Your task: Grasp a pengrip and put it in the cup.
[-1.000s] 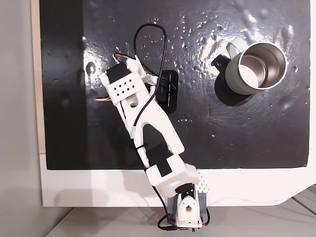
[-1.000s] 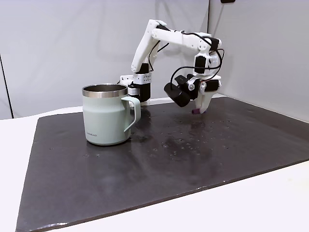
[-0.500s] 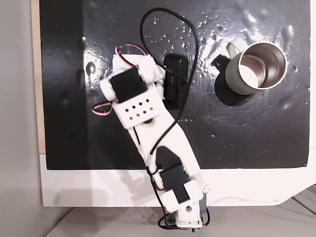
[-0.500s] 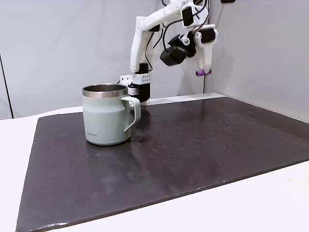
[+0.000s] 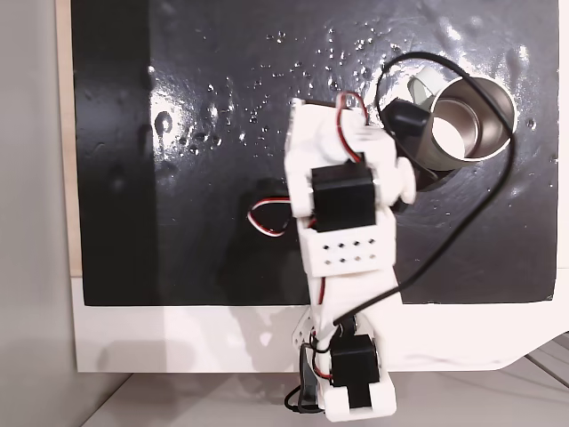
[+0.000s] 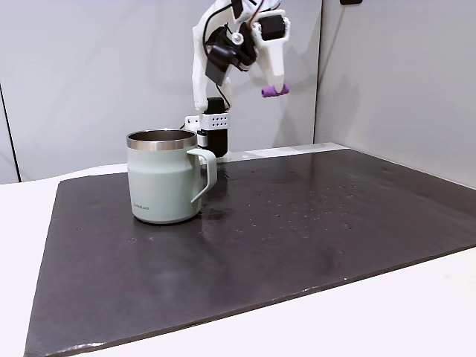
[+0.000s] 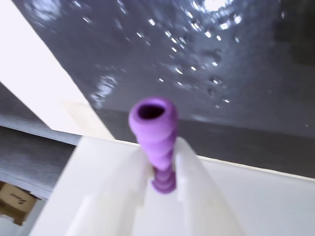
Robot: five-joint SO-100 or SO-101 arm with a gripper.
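Counter (image 6: pixel 416 297), white, carrying a large black mat (image 6: pixel 312 223) with a wet-looking sheen; the mat also shows from above in a fixed view (image 5: pixel 178 107) and blurred in the wrist view (image 7: pixel 236 73). White arm (image 5: pixel 342 240) with black servo blocks, reaching from the counter's near edge up over the mat in the top-down fixed view; in the side-on fixed view the arm (image 6: pixel 216 30) stands raised behind the cup. Cup (image 6: pixel 163 177), a pale grey-green mug with steel rim and side handle, upright on the mat; from above, the cup (image 5: pixel 480 116) shows its shiny inside, partly crossed by a black cable. Hand (image 6: pixel 274 88), held high in the air, to the right of the cup and well above it, pinching the pengrip (image 6: pixel 272 91). In the wrist view, the pengrip (image 7: pixel 155 132), a ribbed light-purple tube, sits clamped between the two white fingers (image 7: pixel 197 182), its open end projecting beyond them.
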